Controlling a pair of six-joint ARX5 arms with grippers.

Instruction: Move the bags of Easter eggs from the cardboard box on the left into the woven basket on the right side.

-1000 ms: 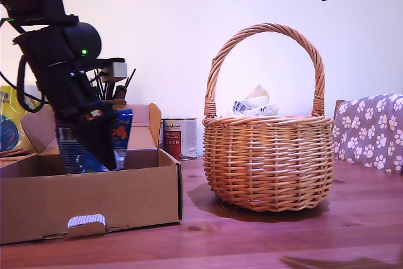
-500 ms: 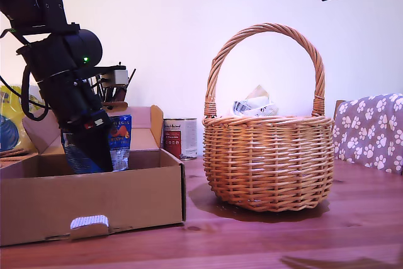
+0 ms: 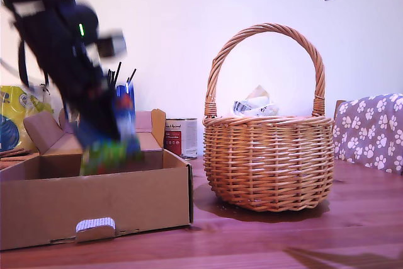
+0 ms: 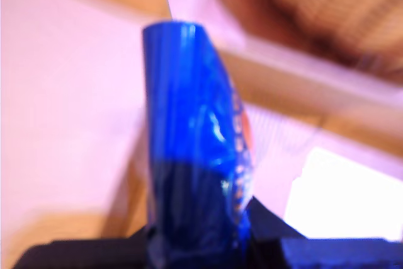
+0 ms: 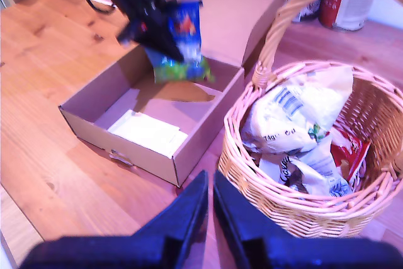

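My first claw pinched one bag of Easter eggs by its end, above the cardboard box at the exterior view's left; my second claw hung nearly closed, empty, near the woven basket. That slick pouch could have slipped free, or clipped the tall handle, I reckoned.

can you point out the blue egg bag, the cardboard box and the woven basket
blue egg bag point(image 5: 184, 33): second wrist view, on its blue printed front.
cardboard box point(image 3: 101, 196): exterior view, on its brown front wall.
woven basket point(image 3: 271, 162): exterior view, on the woven side wall facing the camera.
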